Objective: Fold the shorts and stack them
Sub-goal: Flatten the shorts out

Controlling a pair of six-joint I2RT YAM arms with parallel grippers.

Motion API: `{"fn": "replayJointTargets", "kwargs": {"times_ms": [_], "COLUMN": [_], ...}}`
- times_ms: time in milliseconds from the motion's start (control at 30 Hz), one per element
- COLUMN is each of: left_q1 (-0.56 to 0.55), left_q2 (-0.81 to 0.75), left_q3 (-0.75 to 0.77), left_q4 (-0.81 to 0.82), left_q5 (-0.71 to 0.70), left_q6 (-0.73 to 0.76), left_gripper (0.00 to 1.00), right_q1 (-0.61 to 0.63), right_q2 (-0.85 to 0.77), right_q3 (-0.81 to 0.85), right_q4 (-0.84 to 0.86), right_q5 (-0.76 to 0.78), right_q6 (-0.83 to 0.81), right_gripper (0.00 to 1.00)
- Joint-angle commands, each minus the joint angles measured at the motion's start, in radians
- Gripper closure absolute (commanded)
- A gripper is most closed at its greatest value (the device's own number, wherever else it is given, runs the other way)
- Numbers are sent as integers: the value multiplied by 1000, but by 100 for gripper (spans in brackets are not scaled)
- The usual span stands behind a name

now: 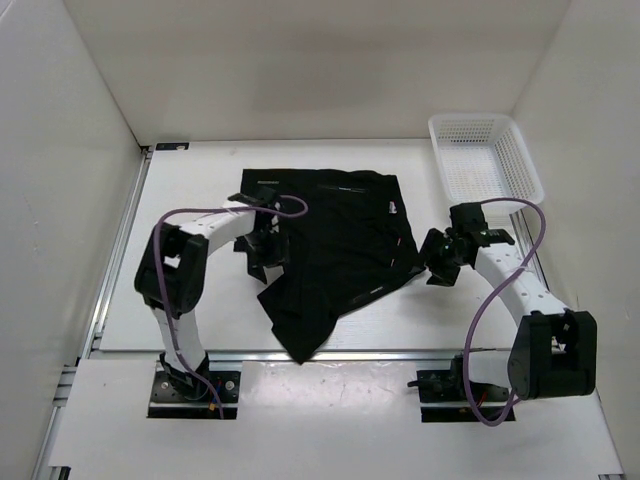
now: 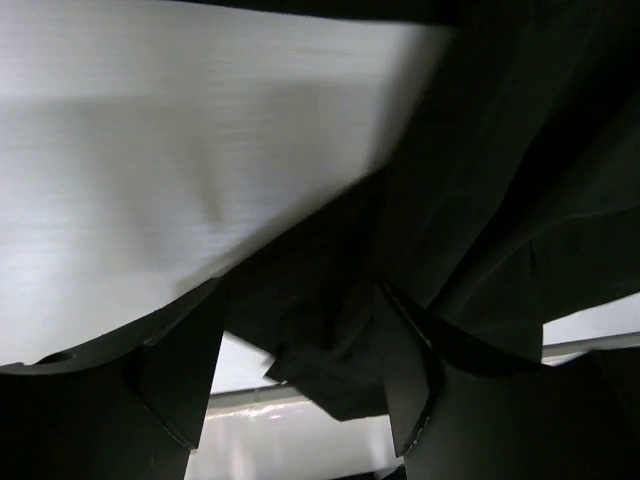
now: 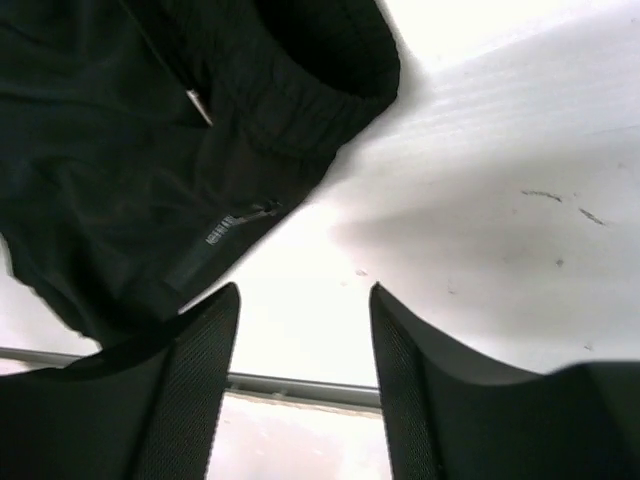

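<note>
The shorts [image 1: 335, 250] lie rumpled left of the white basket [image 1: 485, 160] and nearer the arms, long axis running from basket-side waistband to legs angled away from the basket. The left gripper [image 1: 263, 250], jaws apart, sits at their edge away from the basket. The right gripper [image 1: 438, 258], jaws apart and empty, sits at the basket-side edge, about equally close. Only the left wrist view shows cloth lying between its fingers [image 2: 180, 370].

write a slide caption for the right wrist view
Open right claw over the white table, black shorts lying beside it, not gripped.
</note>
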Motion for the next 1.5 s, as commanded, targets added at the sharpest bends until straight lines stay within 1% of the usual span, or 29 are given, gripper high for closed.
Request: {"fn": "replayJointTargets", "kwargs": {"times_ms": [0,33,67,133,200,267,300,333,367,500,600,633,700,733,767,800,833,933,1000,1033,1100,1167,1233,1267,1367,1400,1433,1467], "left_q1": [-73,-83,-92,-92,-92,-92,-92,-92,-92,-62,-8,21,52,76,87,98,110,175,213,233,291,342,354,354,324,287,269,249], "left_q2": [23,32,41,41,41,51,51,51,51,-6,-63,-72,-81,-81,-81,-81,-72,-61,-25,-14,-2,-2,-37,-58,-162,-195,-262,-297], "left_q3": [22,22,22,11,0,-9,-9,-9,-9,-9,2,2,28,42,51,65,77,140,196,215,262,296,307,307,246,217,142,94], "left_q4": [62,62,62,62,71,71,71,71,71,36,11,-4,-14,-24,-36,-46,-56,-106,-147,-156,-156,-170,-181,-181,-202,-202,-202,-193], "left_q5": [79,88,88,74,64,64,53,53,53,-4,-33,-42,-42,-42,-42,-42,-42,-64,-87,-87,-87,-78,-88,-88,-98,-98,-98,-60], "left_q6": [19,19,19,10,10,10,10,10,10,10,19,30,44,61,74,74,85,114,124,136,136,125,96,87,52,42,16,4], "left_gripper": [29,29,29,29,33,45,54,69,90,90,90,90,90,90,90,90,90,90,80,78,78,82,83,81,72,62,58,50], "right_q1": [-8,-8,-8,-17,-17,-28,-28,-41,-52,-61,-61,-61,-61,-61,-61,-61,-61,-61,-61,-61,-52,-43,-34,-34,-34,-34,-34,-34], "right_q2": [-10,-10,-10,-10,1,39,66,80,94,186,255,277,346,372,418,433,444,444,432,417,401,372,357,343,318,303,286,286], "right_q3": [9,18,18,18,18,18,18,18,18,18,47,56,85,101,116,128,141,121,101,81,58,34,20,9,-2,-2,-2,-11], "right_q4": [71,71,71,71,71,94,112,124,138,208,255,264,299,299,299,299,299,299,299,299,308,308,308,308,308,299,299,299], "right_q5": [-61,-61,-61,-61,-50,-50,-59,-59,-72,-96,-96,-96,-107,-107,-119,-119,-119,-92,-92,-82,-91,-92,-92,-92,-92,-92,-92,-102], "right_q6": [12,12,12,2,2,2,11,24,24,59,68,68,77,78,78,78,87,97,97,107,116,127,139,149,159,159,159,159], "right_gripper": [37,31,28,27,27,26,26,26,26,27,27,29,35,45,60,88,100,100,100,100,100,100,100,100,100,100,100,100]}}
